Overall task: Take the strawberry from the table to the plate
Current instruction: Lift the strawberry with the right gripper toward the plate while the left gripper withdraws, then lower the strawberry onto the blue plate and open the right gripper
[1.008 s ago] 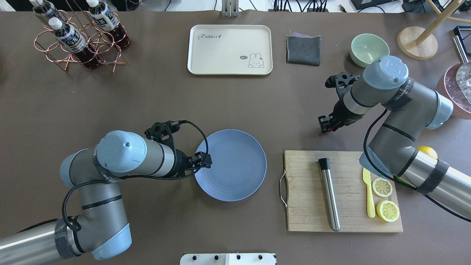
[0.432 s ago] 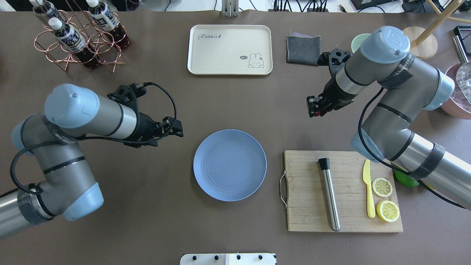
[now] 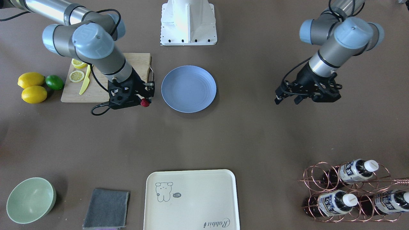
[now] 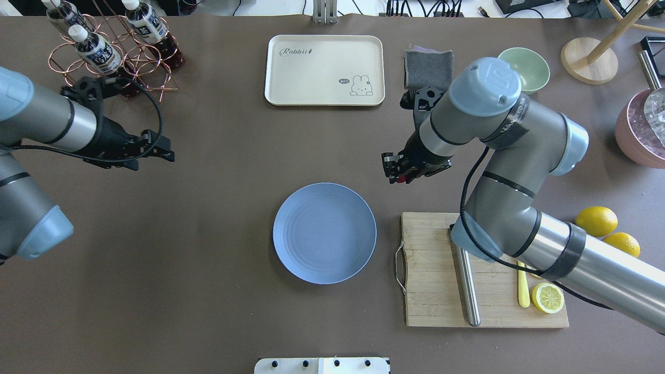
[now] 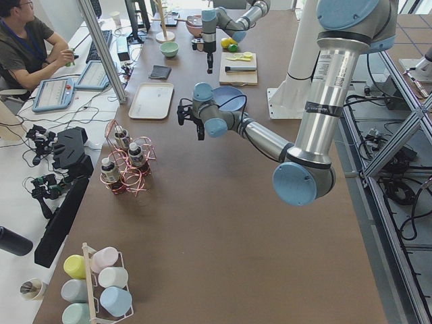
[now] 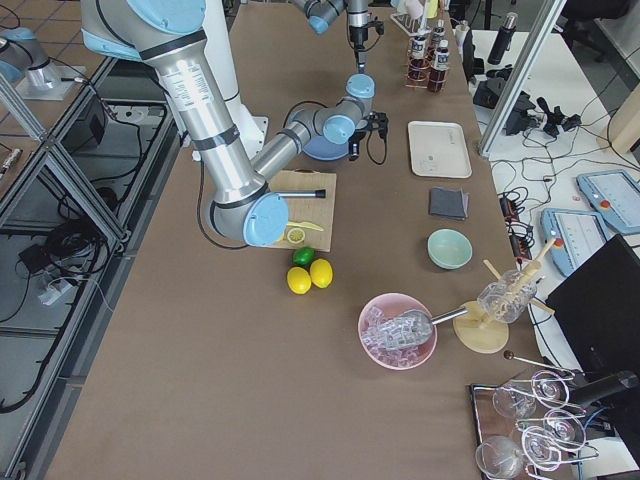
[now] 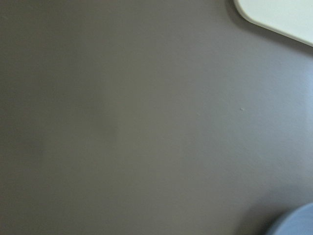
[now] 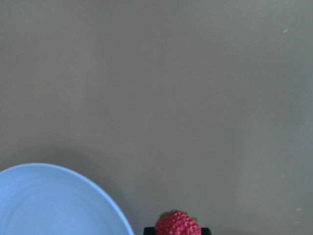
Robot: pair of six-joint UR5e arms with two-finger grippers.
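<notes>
One strawberry (image 3: 145, 102) is clamped in the right gripper (image 4: 396, 176) over the table (image 3: 204, 137) near the single blue plate (image 3: 188, 88); the left gripper (image 3: 286, 99) hangs spread, empty.

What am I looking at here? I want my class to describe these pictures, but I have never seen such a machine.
These are two robot arms at a brown table, each ending in a two-finger gripper. Two pictures look down on the table, one from behind the robot, one facing it; two look along it from either end; two come from cameras on the wrists. On the table lie a blue plate, a cutting board with lemon slices, a cream tray, a green bowl, a grey cloth and a rack of bottles. The right gripper pinches a small red strawberry just beside the plate, not over it. The left gripper is open and empty.
</notes>
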